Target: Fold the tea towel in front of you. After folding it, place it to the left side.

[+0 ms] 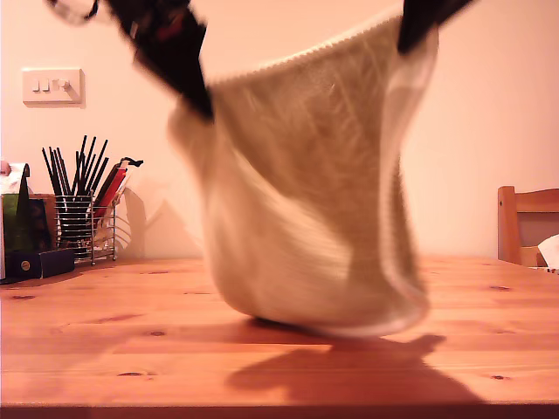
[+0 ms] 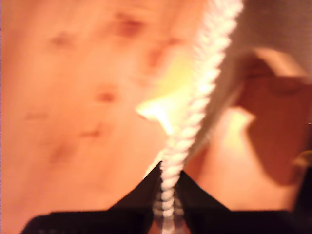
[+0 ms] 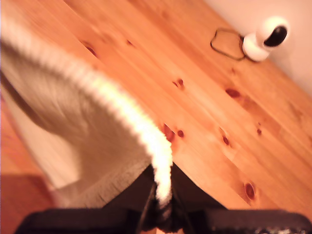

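The tea towel [image 1: 306, 218], cream terry cloth with a corded hem, hangs blurred above the wooden table [image 1: 105, 349], its lower fold touching the tabletop. Two black grippers hold its top edge in the exterior view, one at the upper left [image 1: 188, 78] and one at the upper right [image 1: 415, 30]; I cannot tell which is which. My first gripper [image 2: 168, 197] is shut on the corded hem [image 2: 195, 97]. My second gripper [image 3: 161, 197] is shut on a corner of the towel [image 3: 73, 122], which drapes away from its jaws.
A wire holder of dark sticks [image 1: 83, 209] and a dark box [image 1: 35, 262] stand at the exterior view's left, near a wall switch [image 1: 52, 85]. A wooden chair [image 1: 524, 223] is at its right. A small white camera [image 3: 265, 36] and a cable loop [image 3: 226, 44] lie on the table.
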Robot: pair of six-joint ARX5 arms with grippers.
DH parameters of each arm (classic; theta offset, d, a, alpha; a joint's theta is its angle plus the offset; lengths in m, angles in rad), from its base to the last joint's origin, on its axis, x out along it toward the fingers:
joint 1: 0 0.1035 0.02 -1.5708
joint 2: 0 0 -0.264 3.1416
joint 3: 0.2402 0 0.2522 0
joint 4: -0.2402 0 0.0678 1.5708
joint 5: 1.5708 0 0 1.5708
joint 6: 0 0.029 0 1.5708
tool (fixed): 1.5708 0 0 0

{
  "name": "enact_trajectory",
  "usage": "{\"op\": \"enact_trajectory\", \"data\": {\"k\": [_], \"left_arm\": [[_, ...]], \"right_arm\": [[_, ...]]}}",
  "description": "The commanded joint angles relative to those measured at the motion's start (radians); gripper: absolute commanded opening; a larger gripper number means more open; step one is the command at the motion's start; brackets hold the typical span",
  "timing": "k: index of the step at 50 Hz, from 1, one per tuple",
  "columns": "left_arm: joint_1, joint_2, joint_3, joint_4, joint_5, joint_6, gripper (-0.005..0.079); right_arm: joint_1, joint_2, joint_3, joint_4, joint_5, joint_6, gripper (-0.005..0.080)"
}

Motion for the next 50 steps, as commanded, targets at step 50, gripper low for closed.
{"op": "enact_trajectory", "data": {"k": [50], "left_arm": [[0.244, 0.195, -0.006, 0.5, -0.027, -0.007, -0.0021]], "right_arm": [[-0.137, 0.308, 0.034, 0.671, -0.007, 0.043, -0.0013]]}}
